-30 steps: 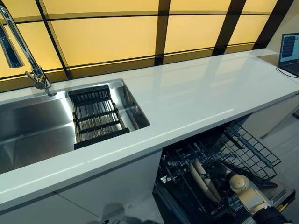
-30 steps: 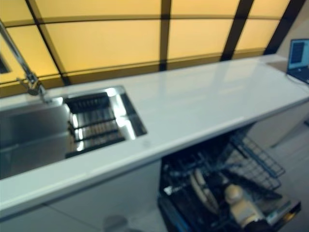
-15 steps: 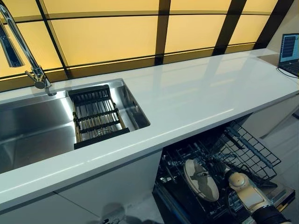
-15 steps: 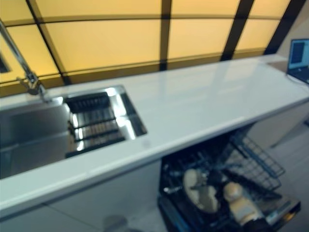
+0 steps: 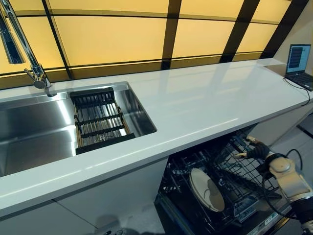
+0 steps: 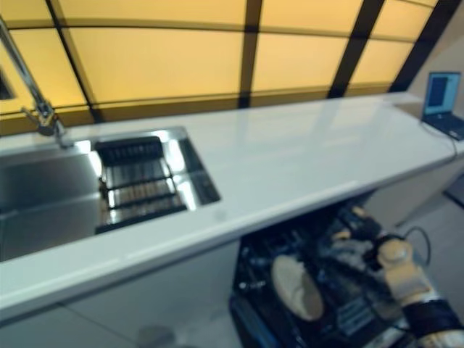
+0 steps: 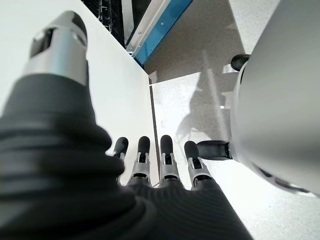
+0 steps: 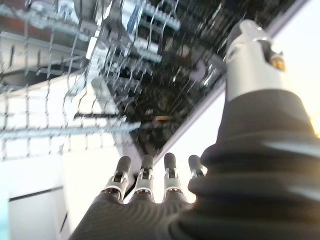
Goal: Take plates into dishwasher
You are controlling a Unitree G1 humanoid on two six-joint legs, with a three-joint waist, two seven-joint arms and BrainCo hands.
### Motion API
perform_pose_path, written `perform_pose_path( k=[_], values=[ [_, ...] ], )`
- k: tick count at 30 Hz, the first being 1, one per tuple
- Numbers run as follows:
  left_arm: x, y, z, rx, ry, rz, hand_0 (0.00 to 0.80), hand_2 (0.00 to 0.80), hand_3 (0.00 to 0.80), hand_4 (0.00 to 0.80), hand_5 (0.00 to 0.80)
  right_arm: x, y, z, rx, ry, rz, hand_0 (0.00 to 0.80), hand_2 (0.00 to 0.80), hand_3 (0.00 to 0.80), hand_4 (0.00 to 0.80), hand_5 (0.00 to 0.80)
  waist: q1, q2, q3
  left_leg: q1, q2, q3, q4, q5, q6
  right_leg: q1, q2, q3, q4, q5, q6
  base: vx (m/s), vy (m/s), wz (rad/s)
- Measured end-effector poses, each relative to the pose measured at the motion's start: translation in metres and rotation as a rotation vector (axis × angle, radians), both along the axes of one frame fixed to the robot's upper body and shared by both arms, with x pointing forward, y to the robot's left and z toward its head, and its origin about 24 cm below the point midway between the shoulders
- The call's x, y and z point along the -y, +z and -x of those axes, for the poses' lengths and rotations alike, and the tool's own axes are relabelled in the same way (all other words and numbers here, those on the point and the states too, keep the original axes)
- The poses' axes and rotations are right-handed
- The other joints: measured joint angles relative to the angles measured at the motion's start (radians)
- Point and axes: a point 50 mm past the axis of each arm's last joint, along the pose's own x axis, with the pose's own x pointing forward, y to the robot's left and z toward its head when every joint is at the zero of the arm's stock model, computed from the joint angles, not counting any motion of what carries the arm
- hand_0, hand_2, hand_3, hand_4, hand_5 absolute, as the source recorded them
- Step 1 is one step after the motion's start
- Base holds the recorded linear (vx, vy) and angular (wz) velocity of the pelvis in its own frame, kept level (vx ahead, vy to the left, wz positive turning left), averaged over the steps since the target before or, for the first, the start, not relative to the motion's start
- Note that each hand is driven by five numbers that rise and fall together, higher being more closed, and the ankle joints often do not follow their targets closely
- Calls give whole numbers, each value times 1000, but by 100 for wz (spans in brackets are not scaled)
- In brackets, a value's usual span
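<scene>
Far left there's the sink (image 5: pixel 29 132) with a black drying rack (image 5: pixel 98 121) at its right end, then a long bare stretch of white desk (image 5: pixel 205 98) out to a laptop (image 5: pixel 297 61) at the far right edge. Below the desk's front edge, the dishwasher rack (image 5: pixel 230 171) is pulled out and a plate (image 5: pixel 206 189) stands on edge in it. Right hand (image 5: pixel 257 150) hangs over the rack just right of the plate, apart from it, fingers relaxed and holding nothing. Left hand (image 7: pixel 150 165) shows only in its wrist view, fingers straight over the floor

A plate (image 5: pixel 207 189) is stood in the dishwasher rack (image 5: pixel 254 164) below the table (image 5: pixel 195 105); a sink (image 5: pixel 34 132) is set at 9 o'clock.
</scene>
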Motion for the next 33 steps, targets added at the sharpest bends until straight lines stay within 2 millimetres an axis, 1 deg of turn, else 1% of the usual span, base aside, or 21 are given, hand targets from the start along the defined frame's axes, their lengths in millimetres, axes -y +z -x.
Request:
perform_pose_path(
  k=[2, 5, 9, 11, 14, 15, 17, 18, 19, 20, 22, 23, 24, 26, 27, 28, 29, 30, 31, 32, 33],
  values=[
    [-3, -1, 5, -19, 6, -11, 0, 0, 0, 0, 0, 12, 8, 3, 15, -39, -27, 0, 0, 0, 0, 0, -11, -9, -7, 2, 1, 3, 0, 0, 0, 0, 1, 4, 0, 0, 0, -22, 21, -4],
    [-4, -2, 8, -45, 14, -17, 0, 0, 0, 0, 0, 29, 10, 9, -7, -95, -74, 0, 0, 0, 0, 0, -22, -18, -15, 4, 0, 6, 0, 0, 0, 0, 2, 9, 0, 2, -1, -35, 45, -5],
    [-7, -5, 15, -94, 35, -39, 0, 0, 0, 0, 0, 55, 3, 21, -71, -188, -171, 0, 0, 0, 0, 0, -31, -23, -38, 11, -1, 18, 0, -3, -1, 0, 2, 18, 1, 3, -1, -31, 68, -8],
    [-10, -5, 19, -109, 41, -51, 0, 0, 0, 0, 0, 71, -4, 33, -77, -269, -255, 0, 0, 0, 0, 0, -34, -25, -45, 21, 1, 29, -2, -8, 0, 4, 2, 27, 2, 4, -2, 2, 49, -13],
    [-16, -4, 22, -123, 28, -72, 0, 0, 0, 0, 0, 94, -28, 67, -128, -407, -353, 0, 0, 0, 0, 0, -42, -27, -50, 31, 2, 36, -4, -15, 1, 6, 3, 30, 11, 4, -1, 9, 41, -5],
    [-17, -4, 20, -123, 21, -76, 0, 0, 0, 0, 0, 99, -32, 75, -124, -434, -377, 0, 0, 0, 0, 0, -38, -29, -51, 33, 6, 35, -4, -16, 2, 9, 2, 25, 11, 3, -1, -17, -15, -6],
    [-23, -3, 22, -146, -9, -105, 0, 0, 0, 0, 0, 121, -60, 116, -209, -592, -409, 0, 0, 0, 0, 0, -40, -34, -54, 36, 5, 38, -4, -20, 1, 7, -2, 28, 13, 3, 1, -77, -37, -6],
    [-25, -3, 24, -160, -19, -115, 0, 0, 0, 0, 0, 125, -66, 128, -226, -629, -418, 0, 0, 0, 0, 0, -42, -34, -54, 35, 6, 41, -4, -20, 1, 2, -4, 29, 18, 3, 1, -157, -32, -15],
    [-30, -4, 30, -192, -33, -132, 0, 0, 0, 0, 0, 131, -77, 146, -244, -688, -443, 0, 0, 0, 0, 0, -43, -34, -52, 35, 7, 50, -4, -20, 2, -12, -6, 30, 34, 0, 5, -221, -12, -25],
    [-35, -4, 37, -228, -36, -146, 0, 0, 0, 0, 0, 133, -85, 156, -268, -723, -463, 0, 0, 0, 0, 0, -67, -31, -48, 33, 7, 55, -5, -20, 6, -26, -6, 40, 57, 3, 5, -231, -12, -27],
    [-46, -2, 40, -262, -32, -169, 0, 0, 0, 0, 0, 132, -88, 158, -266, -731, -485, 0, 0, 0, 0, 0, -86, -24, -36, 30, 8, 62, -6, -19, 12, -60, -5, 41, 96, 6, 9, -333, -9, -38],
    [-51, 1, 37, -262, -29, -182, 0, 0, 0, 0, 0, 131, -89, 157, -259, -726, -493, 0, 0, 0, 0, 0, -90, -13, -27, 19, 11, 71, -5, -16, 18, -78, 3, 37, 97, 33, 28, -517, -59, -70],
    [-54, 3, 31, -256, -26, -192, 0, 0, 0, 0, 0, 131, -89, 155, -246, -723, -516, 0, 0, 0, 0, 0, -81, 8, -12, 9, 39, 86, -7, -10, 26, -102, 13, 41, 91, 80, 79, -407, -100, -70],
    [-57, 6, 19, -234, -19, -204, 0, 0, 0, 0, 0, 130, -101, 165, -268, -763, -576, 0, 0, 0, 0, 0, -54, 47, -13, -35, 84, 108, -5, 5, 46, -178, 17, 41, 302, 10, 65, -316, -133, -47],
    [-59, 7, 18, -231, -16, -208, 0, 0, 0, 0, 0, 130, -103, 167, -277, -768, -586, 0, 0, 0, 0, 0, -45, 54, -15, -41, 95, 112, -5, 9, 49, -175, 13, 45, 347, -7, 68, -230, -134, -28],
    [-60, 7, 19, -235, -13, -210, 0, 0, 0, 0, 0, 130, -105, 169, -283, -773, -598, 0, 0, 0, 0, 0, -17, 59, -30, -54, 100, 111, 2, 13, 52, -170, -13, 62, 418, -43, 87, -322, -236, -26],
    [-61, 6, 22, -250, -10, -210, 0, 0, 0, 0, 0, 129, -105, 167, -274, -773, -614, 0, 0, 0, 0, 0, -1, 44, -48, -69, 98, 102, 5, 20, 53, -123, -35, 78, 393, -62, 110, -300, -233, -28],
    [-61, 5, 26, -262, -10, -211, 0, 0, 0, 0, 0, 128, -106, 165, -262, -778, -640, 0, 0, 0, 0, 0, 8, 43, -54, -83, 98, 85, 12, 30, 53, -96, -48, 88, 373, -79, 132, -406, -388, -16],
    [-61, 5, 29, -276, -1, -209, 0, 0, 0, 0, 0, 126, -111, 165, -263, -795, -674, 0, 0, 0, 0, 0, 27, 24, -66, -92, 97, 71, 18, 42, 41, -49, -45, 109, 292, -90, 135, -238, -263, -5],
    [-60, 4, 29, -280, -11, -210, 0, 0, 0, 0, 0, 125, -113, 166, -270, -799, -684, 0, 0, 0, 0, 0, 34, 19, -69, -99, 91, 58, 22, 55, 39, -19, -36, 106, 239, -94, 134, -349, -385, 12],
    [-57, 3, 28, -280, -14, -203, 0, 0, 0, 0, 0, 124, -117, 168, -278, -814, -702, 0, 0, 0, 0, 0, 51, 16, -71, -119, 94, 44, 32, 66, 29, 12, -27, 90, 174, -108, 111, -371, -432, 26]
  ],
)
